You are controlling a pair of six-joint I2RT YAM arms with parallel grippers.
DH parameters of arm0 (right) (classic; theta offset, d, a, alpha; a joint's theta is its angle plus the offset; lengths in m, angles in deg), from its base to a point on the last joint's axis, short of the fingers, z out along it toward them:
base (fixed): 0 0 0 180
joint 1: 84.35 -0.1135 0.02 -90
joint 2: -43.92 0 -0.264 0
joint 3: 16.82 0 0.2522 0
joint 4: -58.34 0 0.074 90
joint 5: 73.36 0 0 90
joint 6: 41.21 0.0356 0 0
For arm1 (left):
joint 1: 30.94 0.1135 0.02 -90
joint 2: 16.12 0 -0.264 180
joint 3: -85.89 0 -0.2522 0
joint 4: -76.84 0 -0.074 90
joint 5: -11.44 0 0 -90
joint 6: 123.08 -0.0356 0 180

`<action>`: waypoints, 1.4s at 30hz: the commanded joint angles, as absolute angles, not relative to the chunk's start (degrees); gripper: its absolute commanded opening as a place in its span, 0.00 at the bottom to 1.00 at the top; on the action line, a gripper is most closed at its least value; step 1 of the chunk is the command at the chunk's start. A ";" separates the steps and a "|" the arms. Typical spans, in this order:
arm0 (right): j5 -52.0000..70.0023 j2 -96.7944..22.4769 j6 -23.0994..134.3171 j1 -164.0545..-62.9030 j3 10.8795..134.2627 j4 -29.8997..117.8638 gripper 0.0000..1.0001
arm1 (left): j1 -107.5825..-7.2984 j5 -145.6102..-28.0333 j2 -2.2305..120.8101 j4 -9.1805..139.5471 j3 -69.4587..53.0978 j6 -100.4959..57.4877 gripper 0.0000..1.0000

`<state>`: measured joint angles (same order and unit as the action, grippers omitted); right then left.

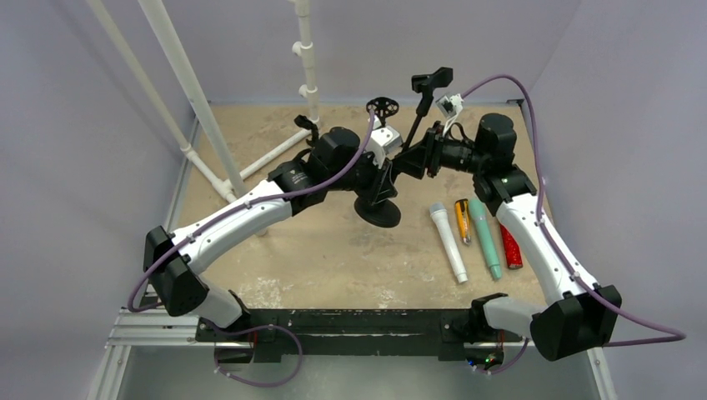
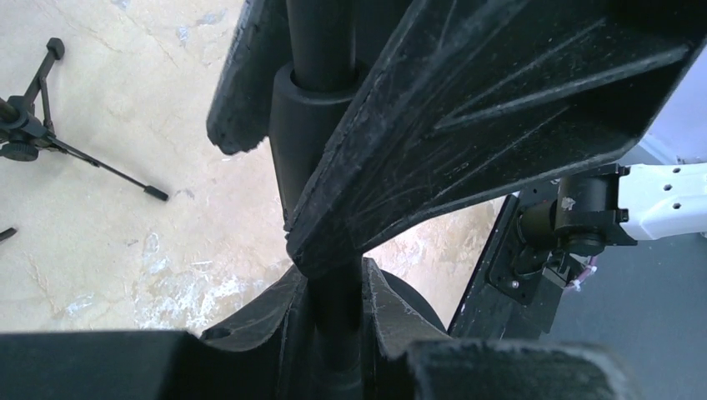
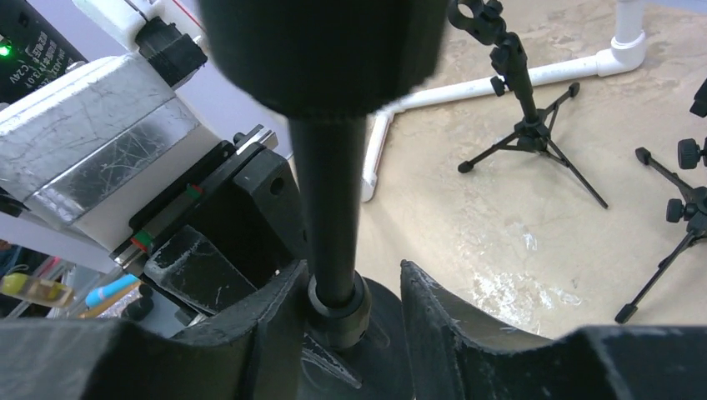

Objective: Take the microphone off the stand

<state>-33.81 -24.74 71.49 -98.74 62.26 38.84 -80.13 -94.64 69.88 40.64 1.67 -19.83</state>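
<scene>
A black microphone stand with a round base [image 1: 379,212] is held up above mid-table, its pole rising to a black clip [image 1: 432,81]. The clip holds no microphone. My left gripper [image 1: 385,171] is shut on the stand's pole [image 2: 317,42], and its jaws [image 2: 336,283] pinch the pole low down. My right gripper [image 1: 414,160] is open around the same pole [image 3: 327,208]. Its jaws [image 3: 354,283] straddle the pole's collar, with a gap on the right side. A right finger [image 2: 500,100] fills the left wrist view.
Several microphones lie right of the base: white [image 1: 448,242], teal [image 1: 485,237], red [image 1: 510,247], with an orange utility knife among them. Small tripod stands are at the back [image 1: 382,107] [image 3: 529,125] [image 3: 688,208] [image 2: 33,133]. A white pipe frame [image 1: 192,92] is at the back left.
</scene>
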 commanded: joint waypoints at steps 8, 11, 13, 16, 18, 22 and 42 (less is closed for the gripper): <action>-34.20 -22.97 67.99 -98.90 60.24 42.50 0.03 | -79.71 -98.95 65.83 48.99 0.81 -21.85 0.00; -36.13 -21.13 63.81 -97.96 58.83 42.74 0.00 | -76.03 -111.73 63.26 57.27 -4.06 -17.03 0.00; -38.82 -20.48 61.59 -97.29 57.88 43.18 0.00 | -72.75 -121.65 61.89 65.57 -7.65 -12.07 0.00; -40.72 -20.33 59.04 -96.34 58.09 42.01 0.04 | -69.50 -132.65 60.74 76.33 -11.21 -4.52 0.00; -40.69 -20.37 57.66 -96.13 58.65 40.22 0.10 | -69.10 -137.01 60.33 77.57 -11.10 -3.42 0.00; -38.73 -20.26 57.58 -96.02 60.09 37.79 0.29 | -69.09 -141.11 60.00 77.14 -10.48 -3.04 0.00; -37.27 -20.36 68.27 -95.69 66.22 38.05 0.80 | -72.40 -102.16 62.14 53.44 -4.36 -16.84 0.00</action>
